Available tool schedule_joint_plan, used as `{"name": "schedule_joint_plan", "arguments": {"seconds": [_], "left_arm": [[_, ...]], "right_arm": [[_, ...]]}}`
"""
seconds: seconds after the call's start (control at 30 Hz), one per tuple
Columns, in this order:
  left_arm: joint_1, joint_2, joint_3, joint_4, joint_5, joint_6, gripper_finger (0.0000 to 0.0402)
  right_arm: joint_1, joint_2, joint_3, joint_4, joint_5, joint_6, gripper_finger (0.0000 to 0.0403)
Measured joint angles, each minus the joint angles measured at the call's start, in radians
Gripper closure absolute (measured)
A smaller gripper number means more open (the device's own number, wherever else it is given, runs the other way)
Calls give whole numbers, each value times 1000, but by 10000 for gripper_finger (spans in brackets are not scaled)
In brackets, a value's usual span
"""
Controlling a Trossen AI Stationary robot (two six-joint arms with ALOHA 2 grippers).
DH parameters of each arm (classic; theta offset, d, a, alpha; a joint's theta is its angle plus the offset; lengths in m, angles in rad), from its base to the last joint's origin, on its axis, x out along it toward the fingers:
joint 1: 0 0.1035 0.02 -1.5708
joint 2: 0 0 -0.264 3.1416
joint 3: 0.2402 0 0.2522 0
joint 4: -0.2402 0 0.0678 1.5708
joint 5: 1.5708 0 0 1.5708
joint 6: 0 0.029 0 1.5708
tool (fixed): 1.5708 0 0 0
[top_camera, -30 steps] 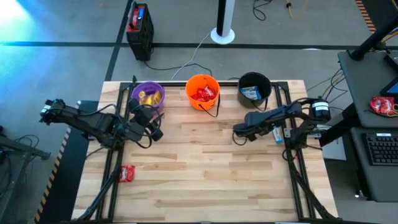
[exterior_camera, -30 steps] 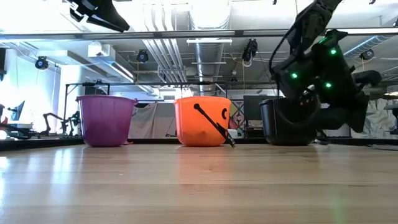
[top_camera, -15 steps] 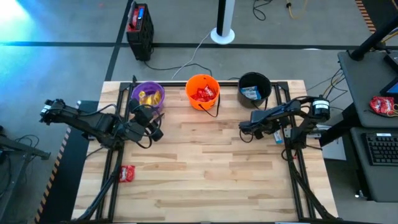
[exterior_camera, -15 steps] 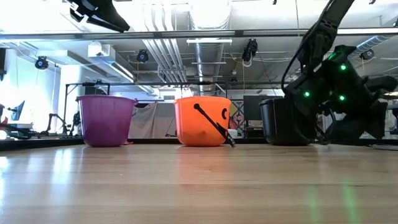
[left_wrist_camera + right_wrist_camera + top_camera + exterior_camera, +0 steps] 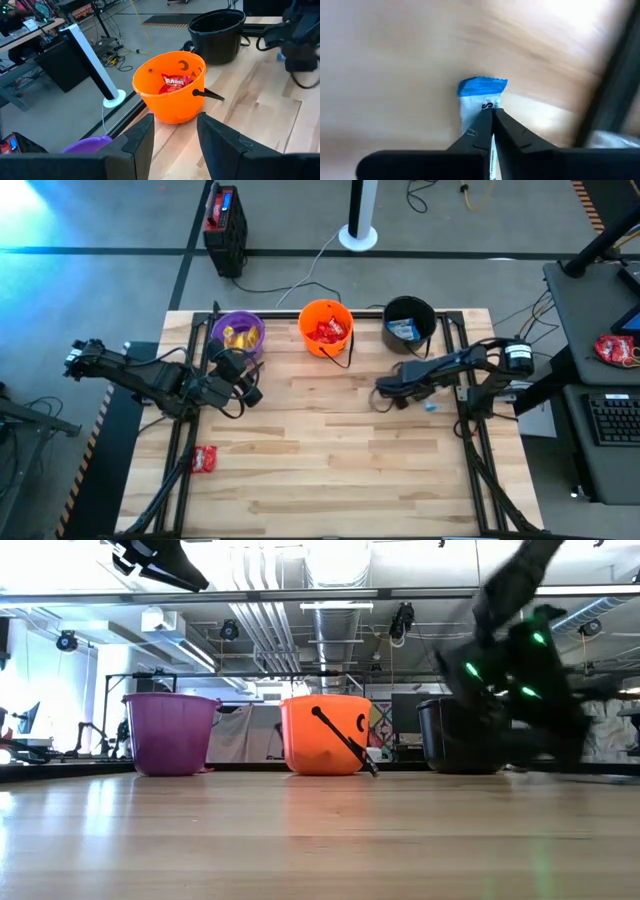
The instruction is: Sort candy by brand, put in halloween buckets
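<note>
- My right gripper [image 5: 492, 117] is pressed together, tips just above a blue-and-white candy packet [image 5: 481, 102] lying flat on the wood; can't tell if the tips touch it, nothing pinched between them.
- From above, that right gripper [image 5: 383, 388] sits in front of the black bucket [image 5: 409, 321], toward the tabletop's right edge; a small blue-and-white packet [image 5: 430, 406] lies on the wood just beside the arm.
- Black bucket holds one blue-and-white packet [image 5: 402, 330].
- My left gripper [image 5: 174, 142] is spread, nothing between the fingers [image 5: 141, 140]; it looks over the orange bucket [image 5: 171, 92].
- From above, left gripper [image 5: 247, 387] hangs just in front of the purple bucket [image 5: 238, 335], near the far left corner of the tabletop [image 5: 320, 470].
- Buckets stand in a row along the far edge: purple, orange [image 5: 325, 327], black.
- Orange holds red packets [image 5: 325, 332], one reading Skittles [image 5: 175, 82]; purple holds yellow ones [image 5: 242, 337].
- One red packet [image 5: 204, 459] lies loose near the left edge of the tabletop.
</note>
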Motion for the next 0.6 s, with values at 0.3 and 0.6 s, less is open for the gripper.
{"name": "schedule_joint_plan", "arguments": {"seconds": [0.3, 0.6], "left_arm": [[1, 0, 0, 0, 0, 0, 267], [0, 2, 0, 0, 2, 0, 267]], "right_arm": [[112, -38, 255, 4, 101, -212, 394], [104, -97, 268, 84, 40, -511, 365]]}}
